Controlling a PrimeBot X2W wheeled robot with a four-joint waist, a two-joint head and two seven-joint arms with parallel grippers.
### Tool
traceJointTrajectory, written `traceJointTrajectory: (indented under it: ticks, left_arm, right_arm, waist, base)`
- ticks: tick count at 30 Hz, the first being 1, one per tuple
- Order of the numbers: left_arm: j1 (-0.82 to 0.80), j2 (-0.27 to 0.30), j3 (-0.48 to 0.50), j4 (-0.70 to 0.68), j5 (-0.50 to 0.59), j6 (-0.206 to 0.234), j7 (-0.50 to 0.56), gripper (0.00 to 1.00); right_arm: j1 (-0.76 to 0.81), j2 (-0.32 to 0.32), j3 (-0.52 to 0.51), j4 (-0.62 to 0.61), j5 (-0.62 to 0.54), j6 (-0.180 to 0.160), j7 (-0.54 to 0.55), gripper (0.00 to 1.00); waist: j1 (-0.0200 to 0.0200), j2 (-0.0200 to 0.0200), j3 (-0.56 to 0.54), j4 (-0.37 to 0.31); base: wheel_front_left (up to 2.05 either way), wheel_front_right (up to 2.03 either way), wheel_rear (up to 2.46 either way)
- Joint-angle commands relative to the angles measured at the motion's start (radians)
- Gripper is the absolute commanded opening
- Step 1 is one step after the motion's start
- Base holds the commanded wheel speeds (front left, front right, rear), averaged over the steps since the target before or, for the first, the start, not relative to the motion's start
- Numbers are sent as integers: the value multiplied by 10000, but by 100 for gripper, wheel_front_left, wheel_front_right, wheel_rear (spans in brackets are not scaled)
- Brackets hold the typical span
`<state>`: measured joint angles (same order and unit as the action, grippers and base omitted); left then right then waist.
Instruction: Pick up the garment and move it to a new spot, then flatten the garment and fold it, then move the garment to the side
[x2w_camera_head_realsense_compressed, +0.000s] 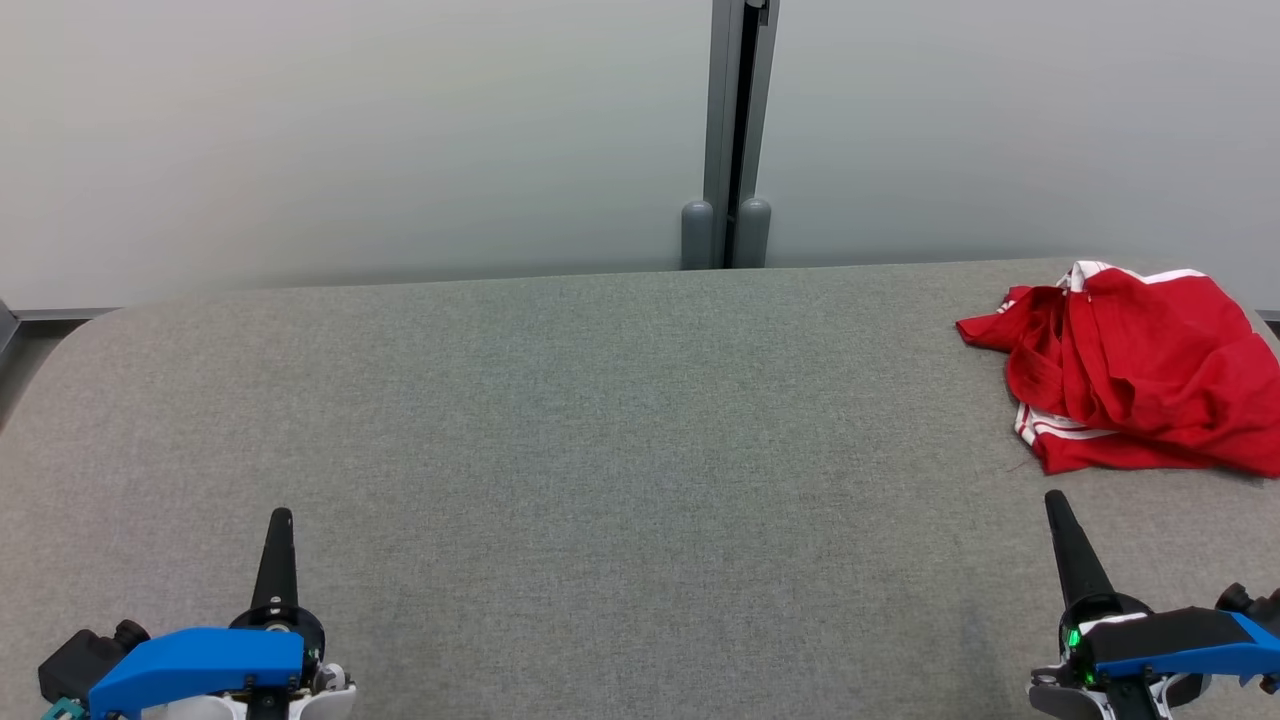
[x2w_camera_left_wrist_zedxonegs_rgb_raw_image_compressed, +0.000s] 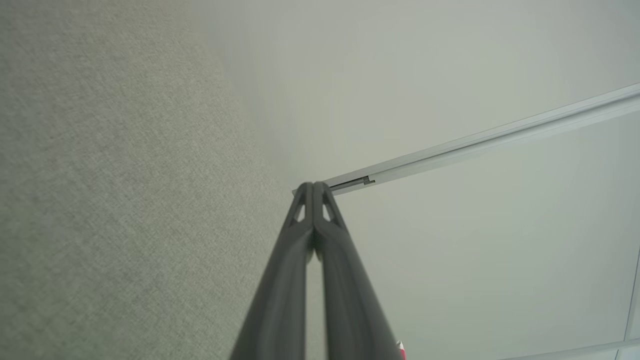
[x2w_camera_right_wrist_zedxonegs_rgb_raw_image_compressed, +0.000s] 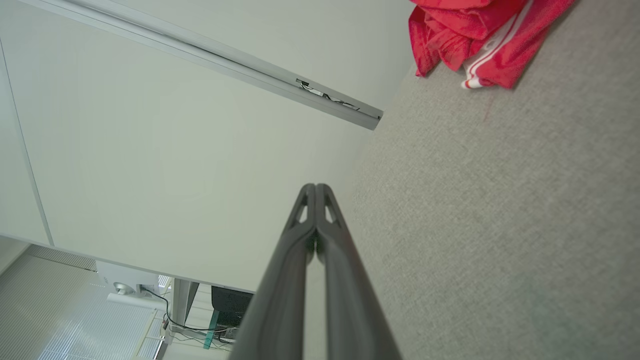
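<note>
One crumpled red garment (x2w_camera_head_realsense_compressed: 1140, 385) lies far right on the grey fabric surface (x2w_camera_head_realsense_compressed: 600, 450), its right edge cut off. We see it just beyond our right gripper (x2w_camera_head_realsense_compressed: 1055, 500), well apart from our left gripper (x2w_camera_head_realsense_compressed: 281, 515); both jaws are clenched and empty.

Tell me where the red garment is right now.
In the head view the red garment lies crumpled at the far right of the grey table, just beyond the right pincer.

No readable text, labels, numbers or signs anywhere.
</note>
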<state>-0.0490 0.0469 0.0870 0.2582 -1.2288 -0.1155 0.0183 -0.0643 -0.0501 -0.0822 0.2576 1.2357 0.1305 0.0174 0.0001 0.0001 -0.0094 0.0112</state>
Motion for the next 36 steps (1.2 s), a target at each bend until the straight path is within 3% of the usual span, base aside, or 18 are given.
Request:
traceJointTrajectory:
  ticks: [1,36]
  left_arm:
    - [-264,43,65,-101,-261,-87,76,0]
    - [-593,48,242,-141,-3137,-170,801,0]
  right_arm:
    - [-210,-12,-53,-107,268,3,96,0]
    - [-438,-5,-285,-140,3081,5,819,0]
  waist:
    - [-1,-1,4,-3]
    - [-1,-1,96,-86]
  base:
    - [0,0,0]
    - [0,0,0]
